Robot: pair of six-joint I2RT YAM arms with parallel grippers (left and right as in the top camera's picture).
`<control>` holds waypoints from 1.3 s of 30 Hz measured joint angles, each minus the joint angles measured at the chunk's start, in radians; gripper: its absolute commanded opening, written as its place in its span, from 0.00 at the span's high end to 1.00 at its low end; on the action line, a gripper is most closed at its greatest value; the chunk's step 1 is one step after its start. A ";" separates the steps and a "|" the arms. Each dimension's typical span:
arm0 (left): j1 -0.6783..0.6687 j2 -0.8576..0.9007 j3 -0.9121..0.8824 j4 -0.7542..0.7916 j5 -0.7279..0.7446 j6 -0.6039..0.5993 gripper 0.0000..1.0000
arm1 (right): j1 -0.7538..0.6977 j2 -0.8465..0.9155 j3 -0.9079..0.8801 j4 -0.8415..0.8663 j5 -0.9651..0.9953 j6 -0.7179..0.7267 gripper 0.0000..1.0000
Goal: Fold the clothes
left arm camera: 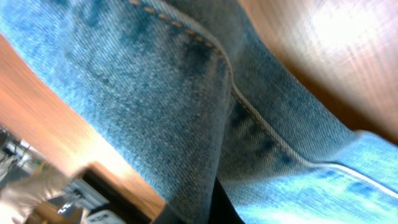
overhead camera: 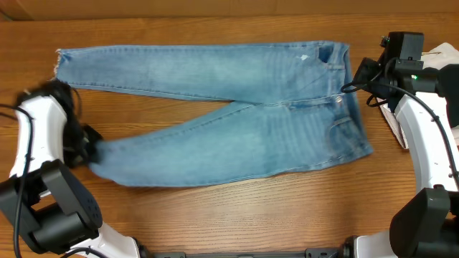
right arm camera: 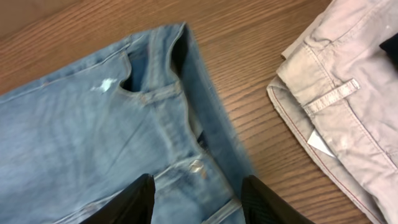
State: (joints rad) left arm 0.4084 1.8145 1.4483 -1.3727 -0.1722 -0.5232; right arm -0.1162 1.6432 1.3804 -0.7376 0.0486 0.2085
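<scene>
You are looking at a robot lab bench: a left arm (overhead camera: 32, 136) and a right arm (overhead camera: 430, 136), white and black with loose cables (overhead camera: 366, 79), stand at the near edge of a wooden table (overhead camera: 287, 208). Jeans (overhead camera: 215, 136) are spread flat between them, and an off-white garment (right arm camera: 348, 81) lies beside the right one.

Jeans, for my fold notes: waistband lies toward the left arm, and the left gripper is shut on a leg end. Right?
No. The overhead view shows the jeans with their waistband toward the right arm; the left gripper is indeed shut on a leg end.
</scene>
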 measured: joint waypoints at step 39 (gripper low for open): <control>0.128 -0.013 -0.337 0.554 0.006 -0.019 0.68 | 0.000 0.000 0.000 -0.023 0.000 -0.019 0.51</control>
State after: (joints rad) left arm 0.5365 1.8011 1.1110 -0.8188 -0.1658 -0.5426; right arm -0.1162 1.6432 1.3804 -0.7601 0.0483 0.1890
